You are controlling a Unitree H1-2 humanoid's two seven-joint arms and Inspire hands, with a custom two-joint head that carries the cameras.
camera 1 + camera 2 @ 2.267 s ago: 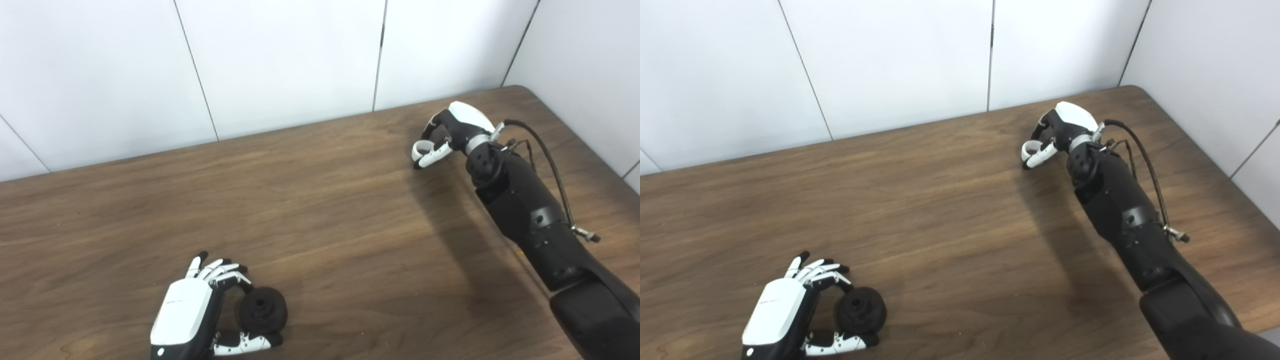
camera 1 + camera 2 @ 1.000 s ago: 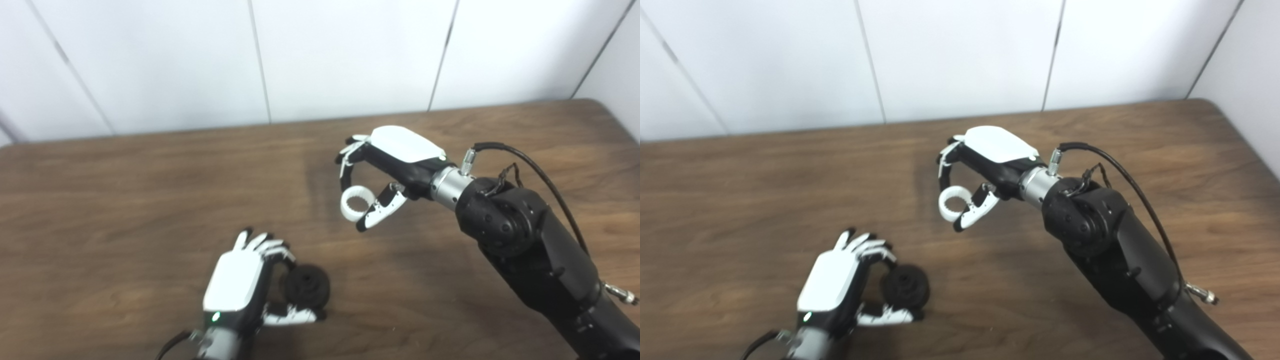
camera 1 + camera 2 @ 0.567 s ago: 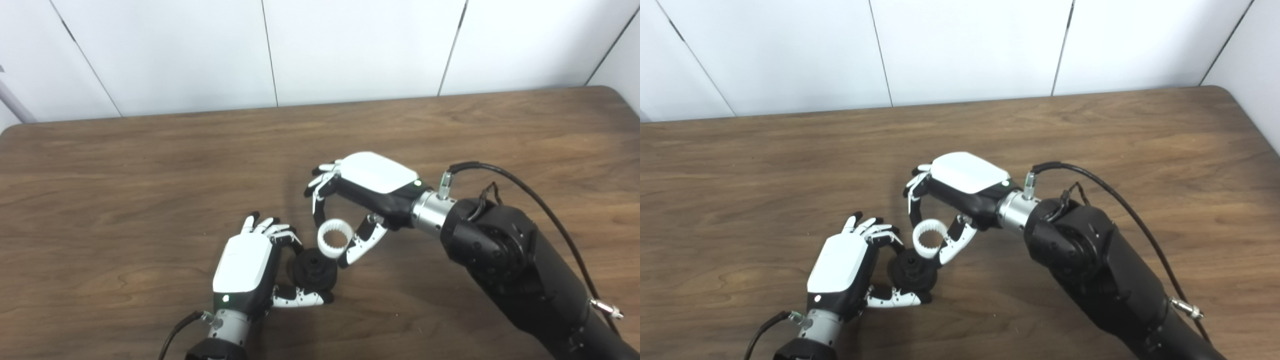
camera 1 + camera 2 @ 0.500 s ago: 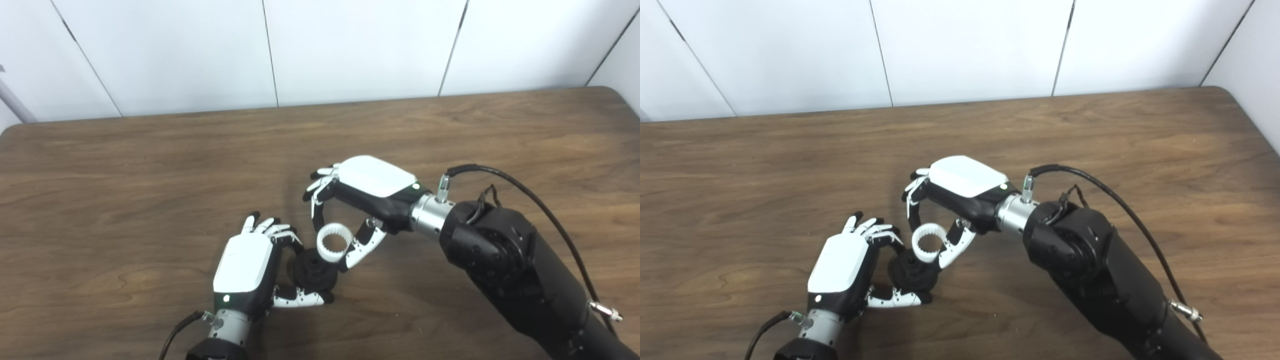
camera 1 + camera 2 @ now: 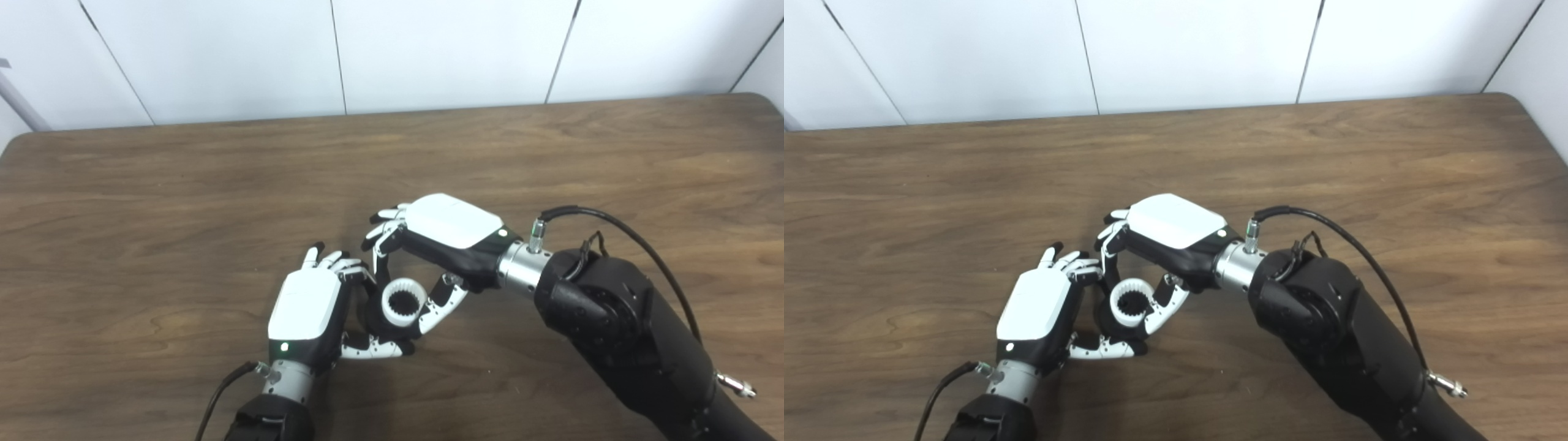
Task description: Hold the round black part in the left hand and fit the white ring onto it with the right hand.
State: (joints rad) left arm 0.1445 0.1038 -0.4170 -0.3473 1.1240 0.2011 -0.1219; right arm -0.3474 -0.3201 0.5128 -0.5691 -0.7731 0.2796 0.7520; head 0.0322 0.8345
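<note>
Left hand sits low on the wood table, near the front edge, w/ its white back facing up. Its fingers curl over the top of the round black part and its thumb lies under it, so the hand is gripping that part. Only a bit of the black part shows, bc the ring and both hands cover most of it. It is down at the table, but you can't tell if it touches the wood.

Right hand comes in from the right side and leans down to the left. Its white back faces up too. It pinches the white ring btw its fingers on the far side and its thumb on the near right side. So this hand is closed on the ring.

White ring sits right on top of the black part, face up to the camera. It has small teeth around the inside, and the hole in the middle looks dark. You can't tell if the ring is pushed all the way on or just resting there.

Both hands are v. close, fingers almost touching over the ring. A black cable loops over the right arm near the wrist. White wall panels stand behind the table.
</note>
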